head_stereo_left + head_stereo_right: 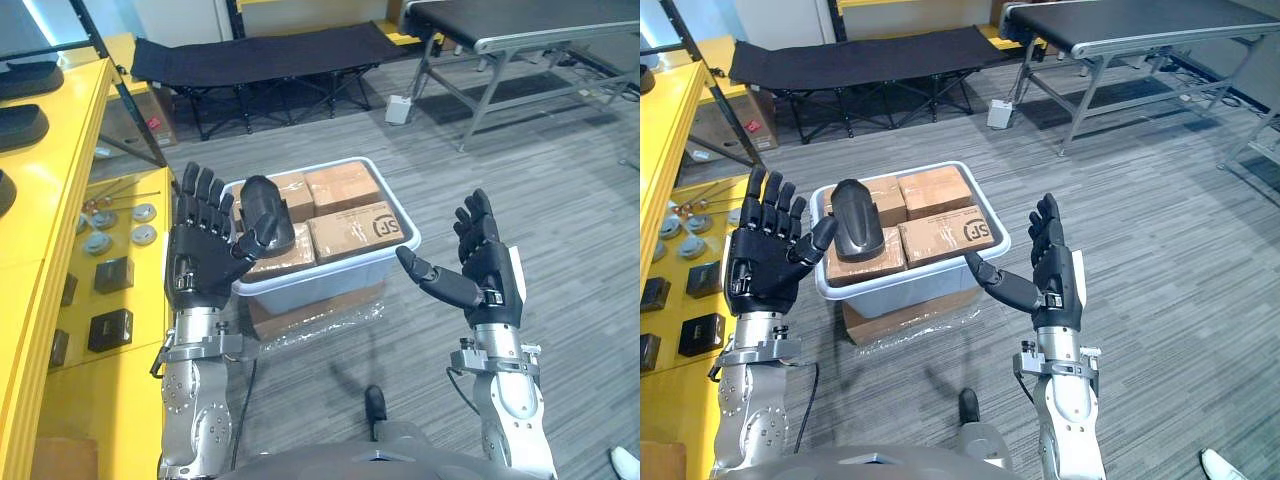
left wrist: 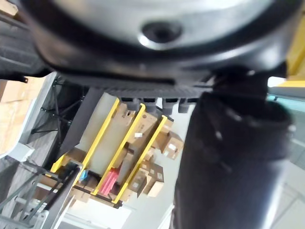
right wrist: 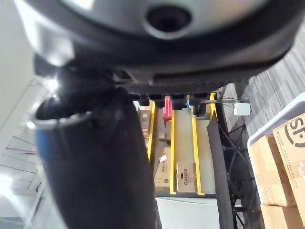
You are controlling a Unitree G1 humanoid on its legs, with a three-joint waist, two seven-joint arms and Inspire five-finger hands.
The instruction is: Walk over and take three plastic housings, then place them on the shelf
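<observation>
Left hand point(image 1: 200, 258) open, thumb beside plastic housing point(image 1: 268, 210)
Lies on boxes point(image 1: 352, 232) in bin point(image 1: 325, 285), long axis away from robot; right hand point(image 1: 490, 270) open, farther

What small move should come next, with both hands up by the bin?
Probably lower the left hand onto the dark rounded plastic housing and curl round it. The housing lies on the brown cardboard boxes in the pale plastic bin; both hands are open, and the left is nearer than the right hand.
</observation>
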